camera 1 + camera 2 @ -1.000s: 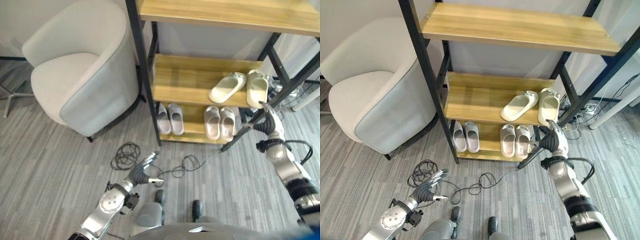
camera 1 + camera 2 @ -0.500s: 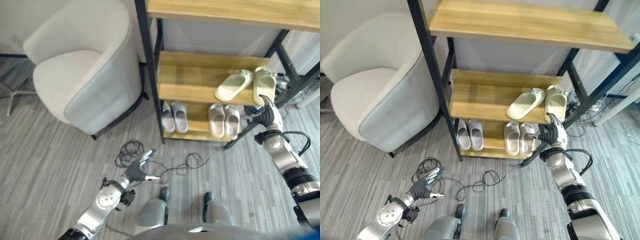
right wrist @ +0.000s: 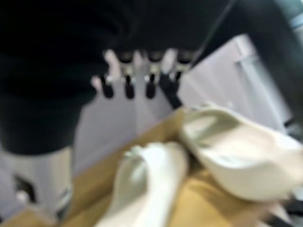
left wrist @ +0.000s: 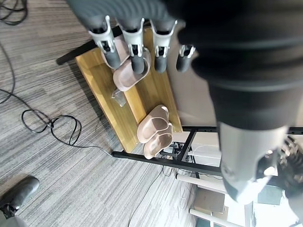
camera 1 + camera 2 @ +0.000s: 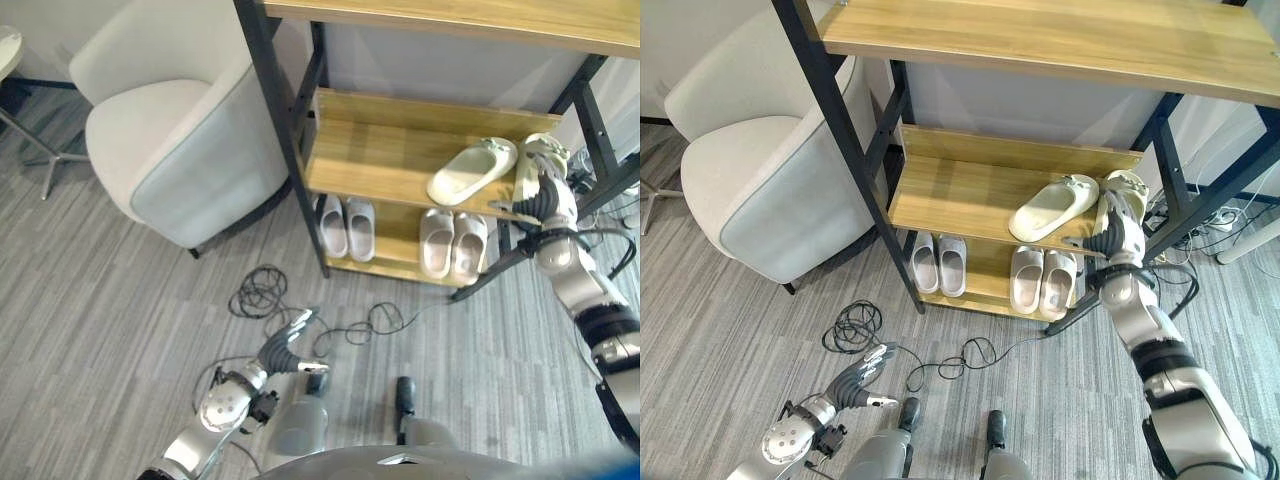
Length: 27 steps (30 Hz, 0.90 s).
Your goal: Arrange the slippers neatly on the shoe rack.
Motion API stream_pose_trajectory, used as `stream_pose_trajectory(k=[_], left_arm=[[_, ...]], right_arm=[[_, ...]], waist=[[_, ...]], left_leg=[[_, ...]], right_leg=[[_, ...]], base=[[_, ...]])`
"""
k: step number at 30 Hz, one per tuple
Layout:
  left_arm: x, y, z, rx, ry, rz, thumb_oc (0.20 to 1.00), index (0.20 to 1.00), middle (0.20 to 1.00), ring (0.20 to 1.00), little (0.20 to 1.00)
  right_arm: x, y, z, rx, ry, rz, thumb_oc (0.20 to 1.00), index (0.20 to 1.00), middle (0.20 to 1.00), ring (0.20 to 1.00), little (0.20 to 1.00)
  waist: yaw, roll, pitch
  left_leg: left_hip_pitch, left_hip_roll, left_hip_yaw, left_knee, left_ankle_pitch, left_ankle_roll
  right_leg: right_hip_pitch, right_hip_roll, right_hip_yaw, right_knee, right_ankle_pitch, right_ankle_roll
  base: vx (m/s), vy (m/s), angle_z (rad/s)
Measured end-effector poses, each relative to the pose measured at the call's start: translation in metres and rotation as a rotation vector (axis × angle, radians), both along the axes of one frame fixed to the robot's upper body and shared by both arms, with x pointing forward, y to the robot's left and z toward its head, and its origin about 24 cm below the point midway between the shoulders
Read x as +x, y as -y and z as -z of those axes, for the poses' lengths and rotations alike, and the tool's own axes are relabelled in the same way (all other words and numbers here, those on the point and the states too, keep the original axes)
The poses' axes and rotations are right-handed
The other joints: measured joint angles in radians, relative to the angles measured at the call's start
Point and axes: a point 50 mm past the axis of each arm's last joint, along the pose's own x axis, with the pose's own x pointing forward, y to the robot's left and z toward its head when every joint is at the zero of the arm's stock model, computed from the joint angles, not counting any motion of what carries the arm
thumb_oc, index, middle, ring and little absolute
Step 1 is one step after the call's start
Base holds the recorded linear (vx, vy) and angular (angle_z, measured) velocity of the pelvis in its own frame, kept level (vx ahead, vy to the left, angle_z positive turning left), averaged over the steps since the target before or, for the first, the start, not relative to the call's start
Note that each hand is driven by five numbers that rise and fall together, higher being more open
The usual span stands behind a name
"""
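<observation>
The right hand (image 5: 1108, 232), fingers straight and nothing held, was moved forward from the front edge of the middle shelf (image 5: 960, 195) to the upright slipper (image 5: 1130, 188) beside the skewed one (image 5: 1053, 208). Left hand (image 5: 857, 381) is relaxed nr. floor. Straightening probably begins next.

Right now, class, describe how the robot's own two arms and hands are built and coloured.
Both arms are silver-grey, built of rounded metal segments with darker bands at the joints. The left hand and the right hand each have silver fingers with dark tips, and a dark ribbed cover over the back of the hand and the wrist. The left arm has a round silver joint disc behind its wrist.
</observation>
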Motion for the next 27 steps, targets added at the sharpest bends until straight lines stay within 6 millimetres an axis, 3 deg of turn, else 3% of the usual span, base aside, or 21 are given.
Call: stream_pose_trajectory(k=[5,14,18,27], left_arm=[[0.007,-0.001,0.002,0.014,0.008,-0.021,1.000,1.000,1.000,1.000,1.000],[0.021,-0.003,-0.003,0.023,0.054,-0.055,1.000,1.000,1.000,1.000,1.000],[0.027,-0.002,-0.007,0.024,0.082,-0.068,1.000,1.000,1.000,1.000,1.000],[0.036,0.000,-0.014,0.018,0.116,-0.065,1.000,1.000,1.000,1.000,1.000]], right_arm=[[0.011,-0.003,-0.024,-0.014,0.040,-0.007,1.000,1.000,1.000,1.000,1.000],[0.026,0.003,-0.050,-0.012,0.048,0.049,1.000,1.000,1.000,1.000,1.000],[0.026,0.014,-0.047,-0.008,0.012,0.107,1.000,1.000,1.000,1.000,1.000],[0.029,0.014,-0.053,-0.027,0.006,0.114,1.000,1.000,1.000,1.000,1.000]], waist=[[0.026,0.026,0.018],[0.052,0.018,0.076],[0.063,0.010,0.097],[0.055,-0.004,0.106]], left_leg=[[-0.052,-0.017,-0.013,-0.002,0.016,0.004],[-0.128,-0.046,-0.050,0.030,0.021,0.008],[-0.137,-0.053,-0.058,0.033,0.023,0.009],[-0.137,-0.062,-0.056,0.033,0.023,0.010]], right_leg=[[-0.043,-0.011,-0.016,-0.001,0.010,0.006],[-0.092,-0.027,-0.049,0.018,0.003,0.014],[-0.097,-0.033,-0.056,0.023,0.000,0.018],[-0.099,-0.042,-0.054,0.025,-0.002,0.021]], base=[[-0.01,0.046,0.15],[0.01,0.021,0.12],[0.02,0.005,0.09],[0.00,0.000,0.00]])
